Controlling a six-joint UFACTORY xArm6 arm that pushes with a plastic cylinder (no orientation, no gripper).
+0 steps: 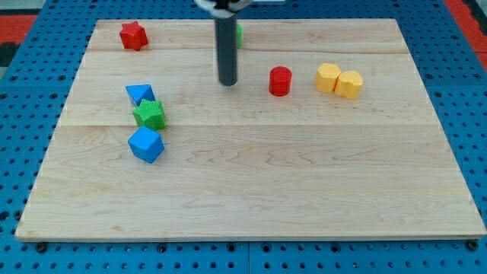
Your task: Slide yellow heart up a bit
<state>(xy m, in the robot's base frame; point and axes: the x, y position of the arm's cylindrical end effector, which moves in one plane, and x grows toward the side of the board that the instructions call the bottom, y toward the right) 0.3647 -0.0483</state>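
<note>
Two yellow blocks sit side by side, touching, at the view's upper right: the left one [328,78] and the right one [350,84]. Their shapes are hard to make out, so I cannot tell which is the heart. My tip [227,82] is moving low over the board at upper centre, well to the left of the yellow pair. A red cylinder [280,81] stands between my tip and the yellow blocks. My tip touches no block.
A red star [133,35] lies at the top left. A green block [239,34] is partly hidden behind the rod. A blue triangle [139,93], a green star [149,114] and a blue cube [146,144] cluster at the left. The wooden board [304,190] sits on a blue pegboard.
</note>
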